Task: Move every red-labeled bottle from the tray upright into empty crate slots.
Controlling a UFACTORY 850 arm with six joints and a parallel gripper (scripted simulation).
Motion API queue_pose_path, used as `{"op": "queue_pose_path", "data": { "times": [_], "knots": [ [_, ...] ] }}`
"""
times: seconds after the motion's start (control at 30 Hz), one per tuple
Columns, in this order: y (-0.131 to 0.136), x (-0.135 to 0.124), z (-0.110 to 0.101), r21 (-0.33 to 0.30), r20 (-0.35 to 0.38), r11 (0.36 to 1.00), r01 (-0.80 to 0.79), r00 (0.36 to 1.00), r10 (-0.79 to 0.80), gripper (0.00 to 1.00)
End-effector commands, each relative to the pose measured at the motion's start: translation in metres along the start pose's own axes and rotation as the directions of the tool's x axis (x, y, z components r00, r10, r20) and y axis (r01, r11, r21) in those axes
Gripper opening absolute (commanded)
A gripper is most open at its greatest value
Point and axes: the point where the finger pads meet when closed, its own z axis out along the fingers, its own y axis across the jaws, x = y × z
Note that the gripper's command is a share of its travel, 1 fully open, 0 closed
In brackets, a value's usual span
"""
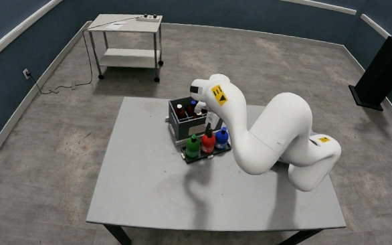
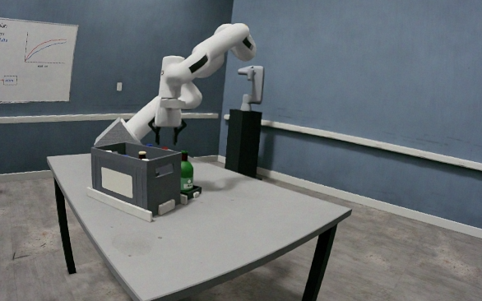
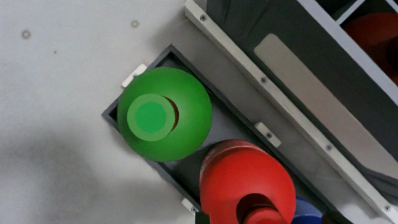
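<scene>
The claw (image 2: 166, 136) is hanging above the worktop (image 2: 229, 222) with its two dark fingers (image 2: 155, 133) standing partly apart and gripping nothing. It is sitting over the tray beside the grey crate (image 2: 155, 178), just above the bottle tops.

Directly beneath the claw, the red bottle (image 1: 208, 141) is standing upright in the middle of the dark tray (image 1: 192, 158); in the wrist view its red shoulder and cap (image 3: 250, 187) are showing at the lower edge. To one side of it on the tray the green bottle (image 3: 165, 114) is standing upright at the tray's end, and on the other side the blue bottle (image 1: 222, 137) is standing, mostly hidden in the wrist view.

The tray is lying just beside the crate's long wall, parallel to the pale strip (image 3: 280, 102) along the crate's foot. Beyond the claw, inside the crate, several bottles (image 1: 179, 111) are standing in the divided slots; which slots are free cannot be told because the arm (image 1: 273, 134) is covering part of the crate.
</scene>
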Motion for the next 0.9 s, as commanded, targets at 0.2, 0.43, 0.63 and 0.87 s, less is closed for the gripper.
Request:
{"op": "queue_pose_path", "data": {
  "times": [0.2,0.43,0.63,0.87],
  "knots": [
    [0.000,0.001,0.011,0.000,-0.002,1.000,0.001,1.000,-0.001,0.66],
    [0.000,0.001,0.019,0.000,-0.002,1.000,0.001,1.000,-0.001,0.66],
    [0.000,0.001,0.025,0.000,-0.002,1.000,0.001,1.000,-0.001,0.66],
    [0.000,0.001,0.030,0.000,-0.002,1.000,0.001,1.000,-0.001,0.66]
  ]
}}
